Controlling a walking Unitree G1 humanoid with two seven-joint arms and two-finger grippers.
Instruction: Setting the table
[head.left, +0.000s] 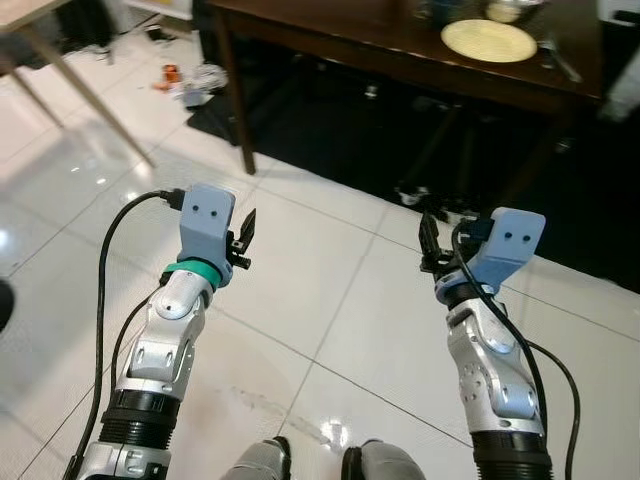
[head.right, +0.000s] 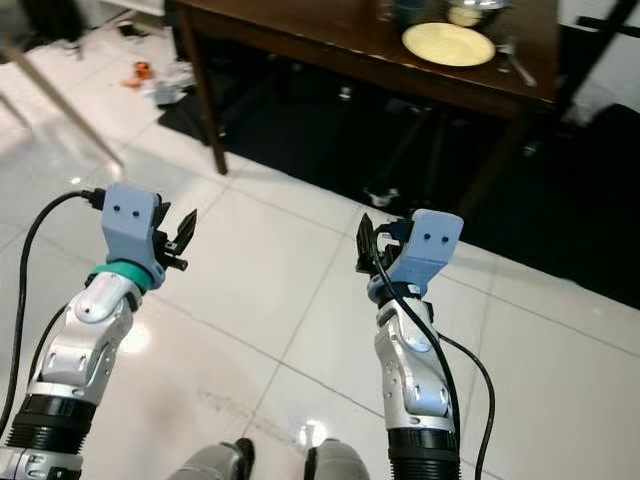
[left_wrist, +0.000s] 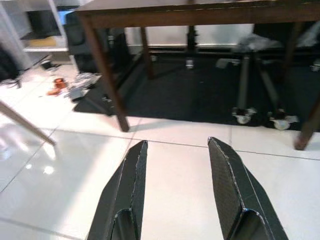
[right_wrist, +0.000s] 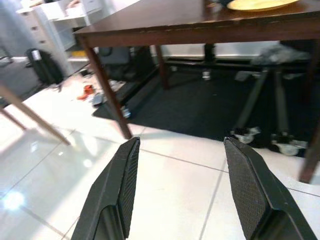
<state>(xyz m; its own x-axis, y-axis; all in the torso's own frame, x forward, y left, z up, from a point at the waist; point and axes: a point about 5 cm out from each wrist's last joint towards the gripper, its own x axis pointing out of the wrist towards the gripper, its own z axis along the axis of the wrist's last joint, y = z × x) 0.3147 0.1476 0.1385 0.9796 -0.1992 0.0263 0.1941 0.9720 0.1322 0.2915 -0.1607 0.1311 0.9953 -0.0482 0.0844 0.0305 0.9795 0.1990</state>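
Observation:
A dark wooden table (head.left: 400, 45) stands ahead, with a pale yellow plate (head.left: 489, 40) on its right part and cutlery (head.left: 560, 60) beside the plate. Dishes sit behind the plate at the frame's top edge. My left gripper (head.left: 246, 235) is raised over the white tiled floor, open and holding nothing. My right gripper (head.left: 428, 240) is raised at the same height, also open and holding nothing. Both are well short of the table. In the wrist views the left gripper (left_wrist: 175, 150) and right gripper (right_wrist: 177, 147) point at the table's legs, and the plate's rim (right_wrist: 260, 4) shows on top.
A black mat (head.left: 330, 130) lies under the table, with wheeled chair bases (left_wrist: 257, 115) on it. Small clutter (head.left: 190, 80) lies on the floor left of the table leg (head.left: 232, 95). A light wooden leg (head.left: 85, 95) slants at far left. My feet (head.left: 320, 462) show at the bottom.

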